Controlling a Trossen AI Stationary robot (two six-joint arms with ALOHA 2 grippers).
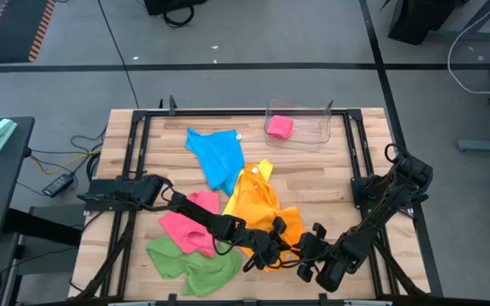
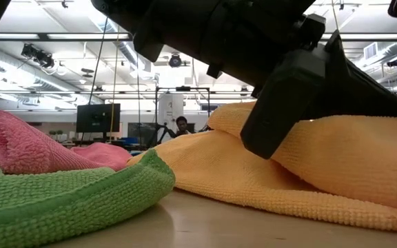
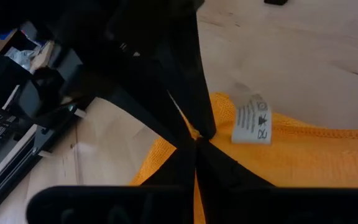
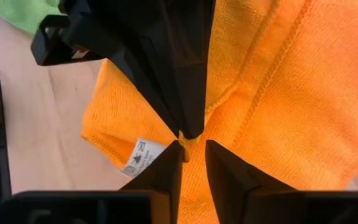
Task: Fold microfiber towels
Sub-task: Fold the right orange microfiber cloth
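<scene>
— So where does the orange towel [image 1: 266,208] lie from the two grippers?

— It sits at the table's near middle, stretching lengthwise from the blue towel [image 1: 218,155] down toward the front edge. Both grippers meet at its near end: the left gripper [image 1: 272,252] reaches in from the pink towel [image 1: 190,225] side, the right gripper [image 4: 193,155] from the opposite corner, so they are about equally near.

— And the fingers?

— The left ones are pinched tight on the towel's edge, right by the white care tag [image 3: 252,121]. The right ones stand a narrow gap apart with a ridge of orange cloth between them; I cannot tell whether they have it gripped yet.

— Anything readable on that tag?

— Only small laundry symbols and tiny print, too fine to read. No brand visible.

— The other towels?

— Green towel [image 1: 190,263] lies beside the pink one, and another pink cloth sits inside the clear bin [image 1: 313,136] at the far edge.
</scene>
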